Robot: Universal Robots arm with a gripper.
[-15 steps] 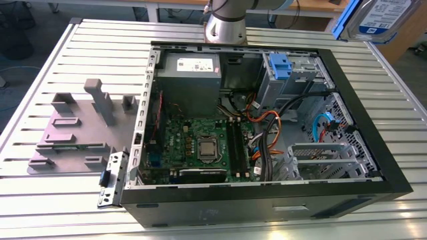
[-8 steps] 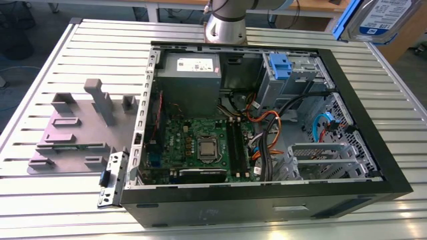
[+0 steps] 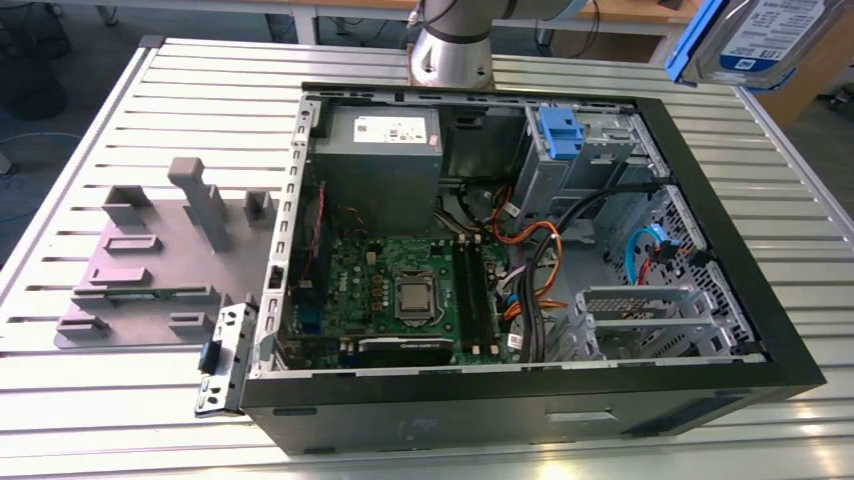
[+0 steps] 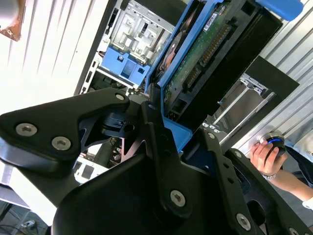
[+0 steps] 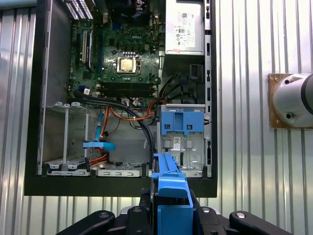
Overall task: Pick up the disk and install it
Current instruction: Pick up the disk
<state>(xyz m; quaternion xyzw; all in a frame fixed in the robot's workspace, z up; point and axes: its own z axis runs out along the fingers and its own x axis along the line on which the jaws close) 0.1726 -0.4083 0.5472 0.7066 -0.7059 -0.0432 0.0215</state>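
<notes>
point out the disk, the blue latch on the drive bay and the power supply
the disk (image 3: pixel 755 42), exterior view, on its labelled face
blue latch (image 5: pixel 181 122), first wrist view, middle of the blue piece
power supply (image 3: pixel 378 175), exterior view, on its grey side

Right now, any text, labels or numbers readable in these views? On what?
Nothing reads clearly enough to quote.
Label on the disk, held in the gripper: print too small.
Power supply sticker: too small.
Drive bay sticker: blurred.
Markings on the motherboard: too small.
</notes>
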